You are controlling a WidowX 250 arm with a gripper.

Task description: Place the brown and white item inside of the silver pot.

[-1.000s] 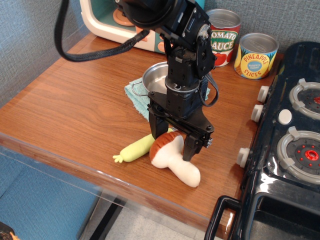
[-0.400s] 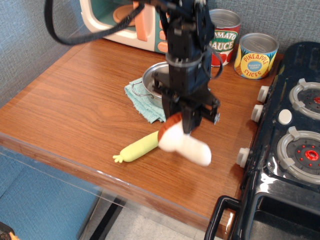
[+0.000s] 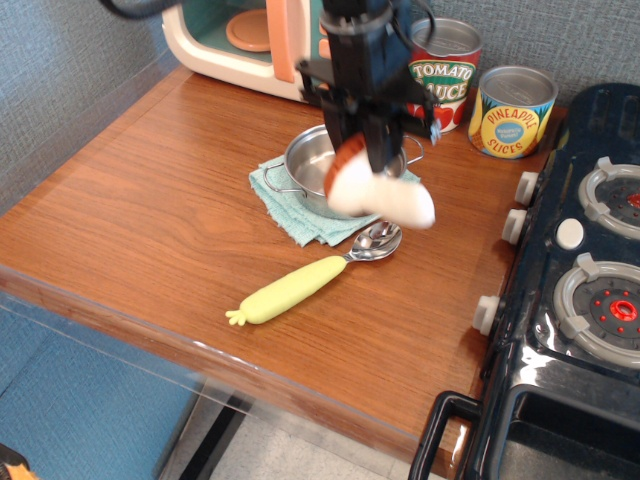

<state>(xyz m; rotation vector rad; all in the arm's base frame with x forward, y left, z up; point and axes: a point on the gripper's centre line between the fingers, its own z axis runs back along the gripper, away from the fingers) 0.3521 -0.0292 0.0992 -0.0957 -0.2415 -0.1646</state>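
The black robot gripper (image 3: 372,150) is cut off by the top edge, so only its lower housing and fingers show; it pinches the soft plush mushroom with rust-brown cap and cream-white stem (image 3: 378,192) by the cap end. The mushroom is blurred, raised off the table, its stem pointing right and slightly downward, in front of the small shiny round steel pot (image 3: 312,170). Arm and mushroom hide the right half of the pot; a loop handle shows at left and another at right. The pot rests on a folded teal cloth (image 3: 291,209), largely covered by it. A spoon with a yellow-green handle and metal bowl (image 3: 309,282) lies on the brown wooden tabletop (image 3: 150,200), just in front of the cloth. At the back stand a tomato sauce tin (image 3: 447,73), partly hidden by the arm, and a pineapple slices tin (image 3: 512,111). A cream and teal toy oven (image 3: 235,40) is cropped at top; a black toy stove (image 3: 575,300) is cropped at right. Blue-grey textured walls surround the table.
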